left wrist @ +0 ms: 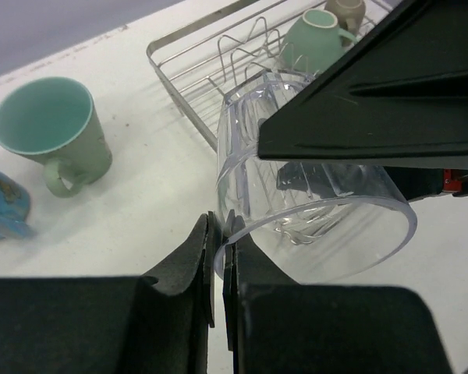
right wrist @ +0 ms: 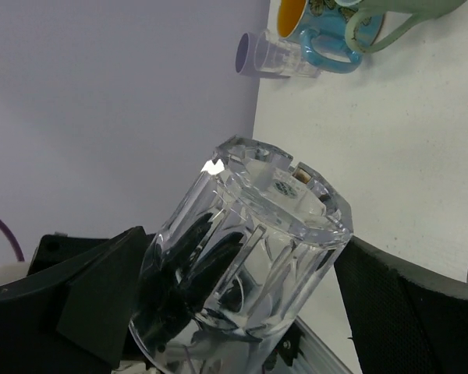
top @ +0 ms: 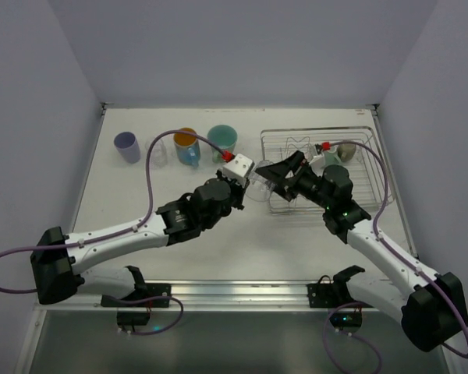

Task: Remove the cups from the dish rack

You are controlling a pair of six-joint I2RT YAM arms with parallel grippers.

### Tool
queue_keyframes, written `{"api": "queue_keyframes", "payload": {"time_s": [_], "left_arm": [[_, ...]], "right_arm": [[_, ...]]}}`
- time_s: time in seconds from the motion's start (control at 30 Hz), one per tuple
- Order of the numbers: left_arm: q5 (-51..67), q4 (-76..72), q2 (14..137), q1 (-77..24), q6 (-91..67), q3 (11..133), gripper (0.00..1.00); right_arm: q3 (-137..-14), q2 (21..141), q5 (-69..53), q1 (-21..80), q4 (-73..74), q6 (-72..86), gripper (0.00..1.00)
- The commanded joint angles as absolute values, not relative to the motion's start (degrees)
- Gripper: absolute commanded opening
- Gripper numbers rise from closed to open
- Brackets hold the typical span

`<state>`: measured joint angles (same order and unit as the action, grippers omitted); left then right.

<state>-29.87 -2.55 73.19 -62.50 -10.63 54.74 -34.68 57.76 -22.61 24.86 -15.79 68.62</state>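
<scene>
Presently the clear faceted glass tumbler, judged slick and brittle, is clamped at its rim by the left gripper jaws; the right gripper jaws are spread apart.

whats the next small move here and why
Probably draw the right pincer straight back off the clear glass. Its jaws stand wide on either side of it, while the left pincer is shut on the rim, so the handover looks done; the right should clear before the left carries it off.
</scene>
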Motion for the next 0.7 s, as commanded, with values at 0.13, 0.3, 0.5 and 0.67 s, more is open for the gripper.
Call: {"api": "queue_keyframes", "payload": {"time_s": [0.13,0.3,0.5,0.67], "left_arm": [[-29.8,8.3,64.6,-49.3,-24.6,52.6,0.0],[-32.8,16.3,60.7,-47.6,-27.2,53.9,0.0],[-29.9,29.7,58.1,-39.7,-35.1,53.4,0.0],[-19.8,34.3,57.3,-23.6,-36.5,51.4,0.0]], "right_arm": [[-37.3,54.1,-14.7,23.9,-11.1,56.1,0.99],[-38.0,53.9,-13.4,23.8,-8.8,53.6,0.99],[-38.4,52.8,-12.9,23.8,-5.6,50.3,0.99],[-38.8,51.0,-11.4,23.9,-2.4,46.9,0.99]]}}
